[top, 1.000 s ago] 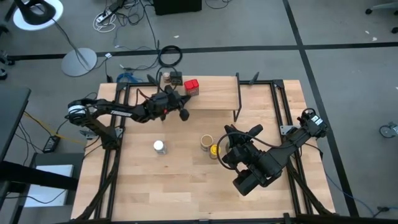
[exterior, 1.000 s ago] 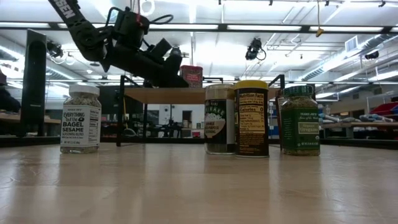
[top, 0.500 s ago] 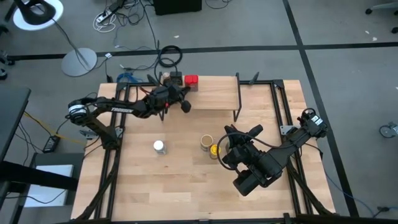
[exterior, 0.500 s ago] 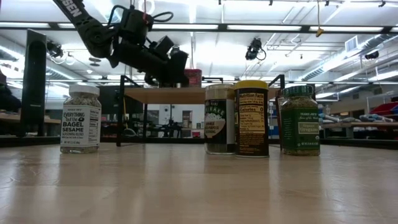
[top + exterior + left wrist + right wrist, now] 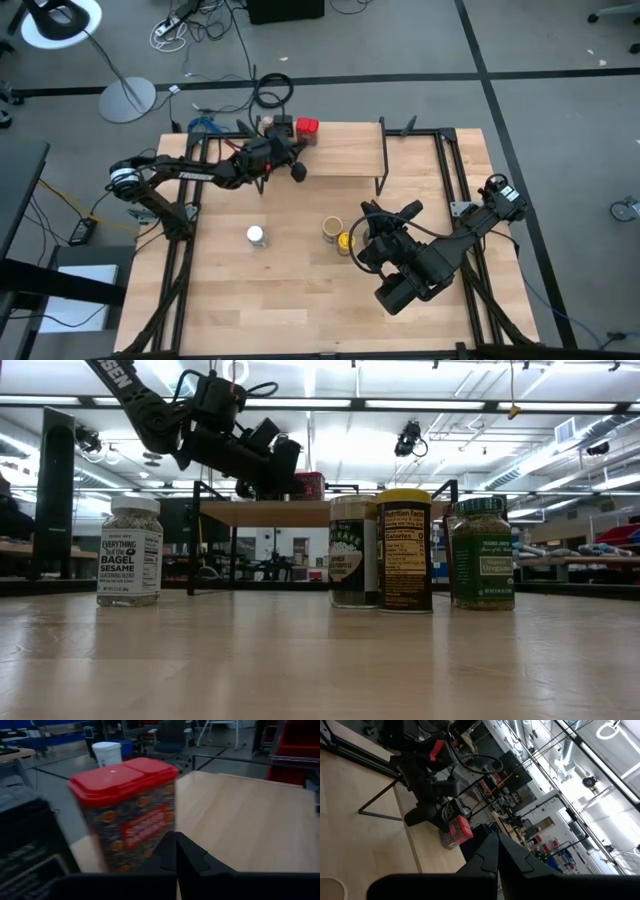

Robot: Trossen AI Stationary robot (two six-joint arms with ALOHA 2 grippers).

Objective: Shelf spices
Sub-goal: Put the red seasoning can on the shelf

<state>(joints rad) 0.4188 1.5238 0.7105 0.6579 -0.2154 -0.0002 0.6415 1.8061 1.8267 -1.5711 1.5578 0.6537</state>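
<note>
The red tin (image 5: pixel 125 815) stands upright on the shelf (image 5: pixel 345 150) near its far edge, beside a dark tin (image 5: pixel 283 127) and a small tan-capped jar (image 5: pixel 266 124). My left gripper (image 5: pixel 293 143) is shut and reaches over the shelf's left part, its tips (image 5: pixel 175 847) right at the tin. My right gripper (image 5: pixel 372 215) is shut and hovers high over the table's middle, holding nothing. On the table stand a white-lidded jar (image 5: pixel 130 550), a dark jar (image 5: pixel 353 550), a yellow-lidded jar (image 5: pixel 404 550) and a green jar (image 5: pixel 482 553). My left gripper's shut fingertips (image 5: pixel 169 845) stand against the red tin's side wall near its lower corner (image 5: pixel 152 855). They come nearly level from the table's near left side. Whether they touch the wall I cannot tell. The tin rests upright on the shelf board.
The shelf's right half (image 5: pixel 240 820) is bare board. Its black legs (image 5: pixel 383 160) stand on the table. The right arm (image 5: pixel 420 265) hangs over the table's middle right, above the jars. Cables and a lamp base lie on the floor beyond the far edge.
My left gripper, still shut, has gone toward the table's far edge and slightly up, and is still moving slowly. The red tin has slid along the shelf board toward its far edge, staying upright, and now stands beside the dark tin.
</note>
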